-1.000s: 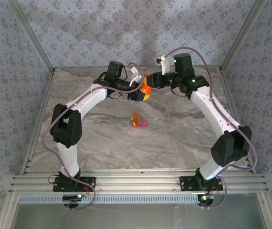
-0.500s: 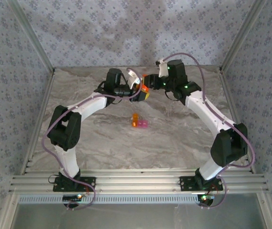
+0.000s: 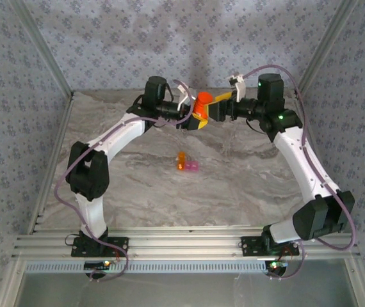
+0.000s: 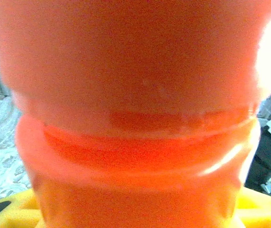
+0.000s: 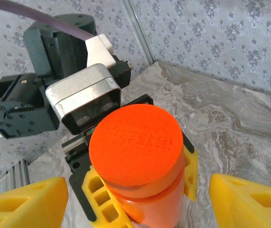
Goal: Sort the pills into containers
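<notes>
Over the table's (image 3: 253, 185) far edge, left pincer (image 3: 196, 118) clamped on orange bottle (image 3: 202, 102), right pincer (image 3: 214, 104) spread apart either side of its cap (image 5: 135, 142), containers (image 3: 187, 164) mid-table, well apart from both.

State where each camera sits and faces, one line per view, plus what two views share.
Top external: above and behind the bases, looking down on the table; both arms, containers.
Left wrist: on the left gripper, facing the held bottle; yellow fingers.
Right wrist: on the open right gripper, facing the bottle's cap; own fingertips.
Shared: both wrist views see the bottle.
</notes>
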You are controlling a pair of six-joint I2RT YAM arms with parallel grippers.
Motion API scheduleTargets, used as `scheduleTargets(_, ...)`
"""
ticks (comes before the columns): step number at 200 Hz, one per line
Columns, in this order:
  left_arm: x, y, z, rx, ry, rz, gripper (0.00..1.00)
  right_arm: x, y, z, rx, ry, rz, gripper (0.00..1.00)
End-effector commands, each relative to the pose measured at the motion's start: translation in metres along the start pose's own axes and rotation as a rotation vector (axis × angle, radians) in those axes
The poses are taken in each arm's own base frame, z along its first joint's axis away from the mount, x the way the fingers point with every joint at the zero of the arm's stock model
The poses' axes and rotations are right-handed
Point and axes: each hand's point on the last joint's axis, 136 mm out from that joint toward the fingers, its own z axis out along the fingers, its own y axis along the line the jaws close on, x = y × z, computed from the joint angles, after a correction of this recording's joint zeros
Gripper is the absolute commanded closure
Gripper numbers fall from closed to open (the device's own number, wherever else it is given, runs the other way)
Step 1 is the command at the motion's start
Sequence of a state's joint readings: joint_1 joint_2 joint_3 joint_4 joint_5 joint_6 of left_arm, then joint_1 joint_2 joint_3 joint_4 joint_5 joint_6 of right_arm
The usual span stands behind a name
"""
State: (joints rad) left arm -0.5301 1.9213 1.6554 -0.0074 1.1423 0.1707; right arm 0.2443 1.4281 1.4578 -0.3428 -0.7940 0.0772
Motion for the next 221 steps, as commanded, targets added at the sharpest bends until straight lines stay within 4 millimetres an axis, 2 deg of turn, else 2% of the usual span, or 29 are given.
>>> scheduleTargets(1,0.007,-0.017,0.0,0.113,0.034,-0.016,1.0,0.005,0.004,0.005,-0.045,0.056,0.004,0.21)
scheduleTargets(41,0.011,-0.019,0.002,0.14,0.057,-0.032,1.0,0.007,0.008,0.02,-0.057,0.11,0.014,0.19)
scheduleTargets(69,0.012,-0.019,0.003,0.147,0.057,-0.031,1.0,0.015,0.009,0.031,-0.056,0.159,0.023,0.24)
scheduleTargets(97,0.012,-0.02,0.003,0.15,0.059,-0.03,1.0,0.018,0.007,0.038,-0.049,0.178,0.024,0.4)
scheduleTargets(109,0.013,-0.02,0.003,0.149,0.06,-0.031,1.0,0.025,0.007,0.04,-0.045,0.211,0.043,0.47)
scheduleTargets(149,0.012,-0.021,0.002,0.149,0.062,-0.025,1.0,0.033,0.008,0.045,-0.036,0.25,0.046,0.56)
scheduleTargets(165,0.012,-0.021,0.002,0.149,0.061,-0.024,1.0,0.035,0.011,0.046,-0.043,0.26,0.044,0.57)
scheduleTargets(185,0.011,-0.021,0.002,0.147,0.061,-0.023,1.0,0.037,0.011,0.046,-0.043,0.262,0.045,0.49)
scheduleTargets(221,0.011,-0.022,0.0,0.146,0.063,-0.021,1.0,0.035,0.014,0.044,-0.047,0.253,0.044,0.45)
